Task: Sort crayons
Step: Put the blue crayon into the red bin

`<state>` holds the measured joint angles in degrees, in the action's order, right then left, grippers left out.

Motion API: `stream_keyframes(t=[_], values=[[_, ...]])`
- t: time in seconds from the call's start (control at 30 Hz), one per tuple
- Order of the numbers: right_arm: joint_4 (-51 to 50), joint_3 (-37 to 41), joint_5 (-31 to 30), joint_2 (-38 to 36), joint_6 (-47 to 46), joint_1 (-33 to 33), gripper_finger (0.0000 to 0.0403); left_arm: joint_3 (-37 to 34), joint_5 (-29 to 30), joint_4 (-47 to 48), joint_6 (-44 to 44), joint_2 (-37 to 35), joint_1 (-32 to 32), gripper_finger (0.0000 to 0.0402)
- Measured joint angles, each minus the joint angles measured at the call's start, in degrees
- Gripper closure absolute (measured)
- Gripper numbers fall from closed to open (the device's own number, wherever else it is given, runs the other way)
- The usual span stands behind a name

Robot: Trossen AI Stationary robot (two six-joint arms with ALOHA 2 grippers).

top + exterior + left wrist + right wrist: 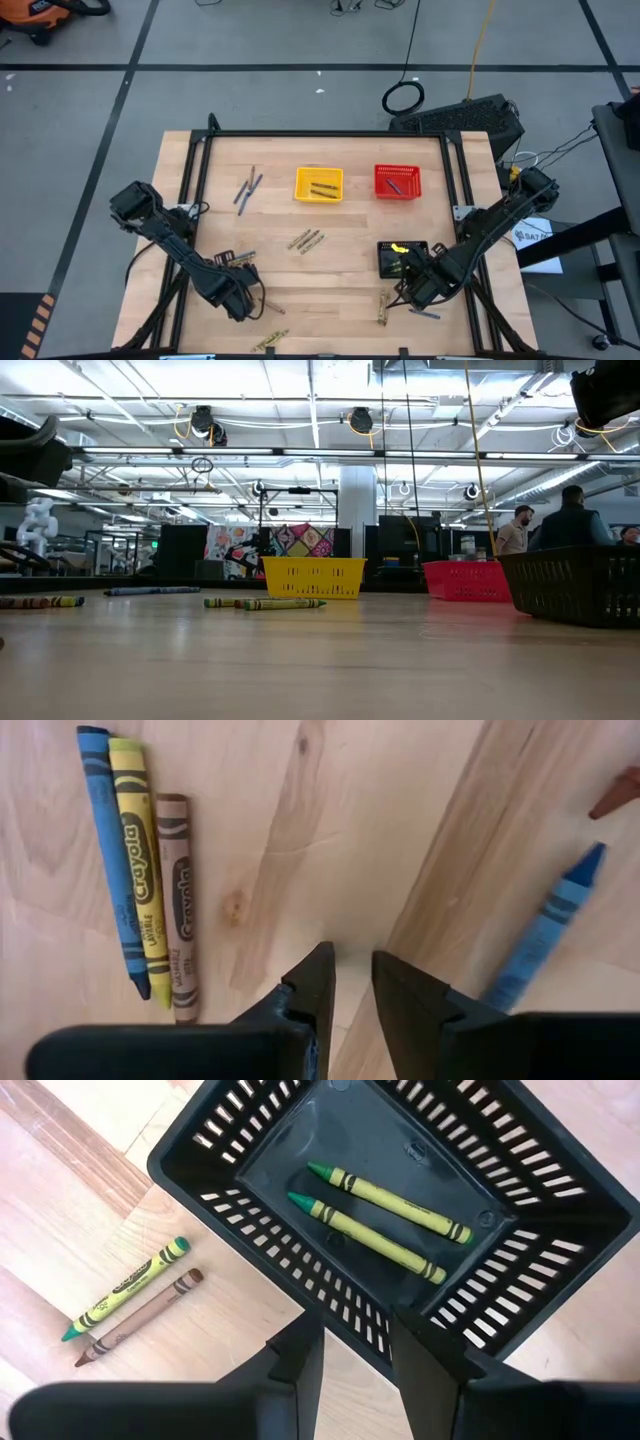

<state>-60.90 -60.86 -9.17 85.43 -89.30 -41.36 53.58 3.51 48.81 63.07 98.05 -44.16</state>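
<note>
Broadly, the crayons (306,240) lie scattered on the table (340,290) and in three baskets, light, stiff, paper-wrapped sticks probably best pinched across mid-length, while the left gripper (352,982) and right gripper (355,1342) hang slightly parted, holding nothing.

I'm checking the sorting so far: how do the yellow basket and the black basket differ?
The yellow basket sits mid-table at the far side; the black basket sits nearer, beside the right claw. The yellow basket's crayons look brownish; the black basket holds two green-tipped crayons. Both are rectangular mesh baskets, upright.
</note>
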Motion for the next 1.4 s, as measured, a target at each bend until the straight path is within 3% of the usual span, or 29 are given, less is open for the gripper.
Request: stream_keyframes(t=[0.3, 0.47, 0.67, 0.87, 1.4], values=[[0.0, 0.0, 0.0, 0.0, 0.0, 0.0, 0.03, 2.5, -1.9, 1.8, 0.0, -4.4, -1.4, 0.0316], [0.0, 0.0, -0.5, 0.0, 0.0, 0.0, 0.03, 3.7, -1.9, -5.4, 2.2, -8.1, -3.4, 0.0316], [0.0, 0.0, -1.6, 0.0, 0.0, 0.0, 0.03, 3.6, -2.6, -11.0, 1.7, -6.9, -5.8, 0.0316], [0.1, 0.0, -1.6, 0.0, 0.0, 0.0, 0.03, 3.6, -2.7, -9.9, -4.9, -5.0, -8.2, 0.0316], [0.4, 0.0, -1.6, 0.0, 0.0, 0.0, 0.03, 3.2, -1.9, -6.7, -6.1, -3.7, -8.0, 0.0316]])
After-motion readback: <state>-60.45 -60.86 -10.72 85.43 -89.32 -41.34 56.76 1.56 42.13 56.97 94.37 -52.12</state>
